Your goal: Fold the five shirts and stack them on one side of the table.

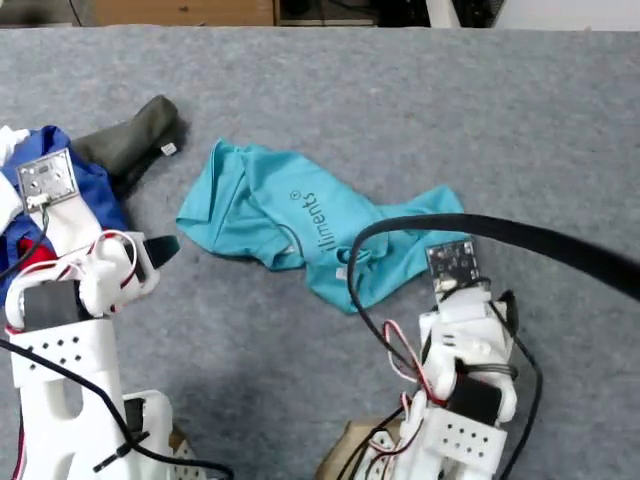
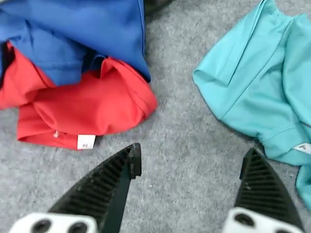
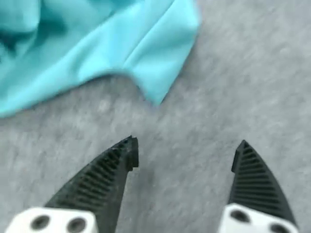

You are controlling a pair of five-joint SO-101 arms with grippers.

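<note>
Shirt in play: teal shirt (image 1: 300,220) of thin, soft knit fabric, unfolded and rumpled, lying mid-table on the grey felt tabletop (image 1: 470,110), between the two arms.
Waiting heap: at the table's left edge, a royal-blue shirt (image 2: 87,29) draped over a red shirt (image 2: 82,107), with a dark olive garment (image 1: 135,140) just behind; none folded.
Left claw: left gripper (image 2: 194,155) spread wide, holding nothing, hovering above bare felt between the red shirt and the teal shirt's nearest fold.
Right claw: right gripper (image 3: 187,145) likewise spread wide and empty, above bare felt just beside a loose teal corner.
Handling: probably light, limp and floppy; no stiffness to push against; apt to sag, bunch and drag on the felt rather than slide.
Where to grip: best pinched at a hem, shoulder seam or sleeve cuff, one edge per claw, then drawn apart to flatten before any fold.
Risk: catching two layers at once, or tugging a single corner and leaving the rest bunched.
Progress: early by the look of it; nothing folded, no stack begun.
</note>
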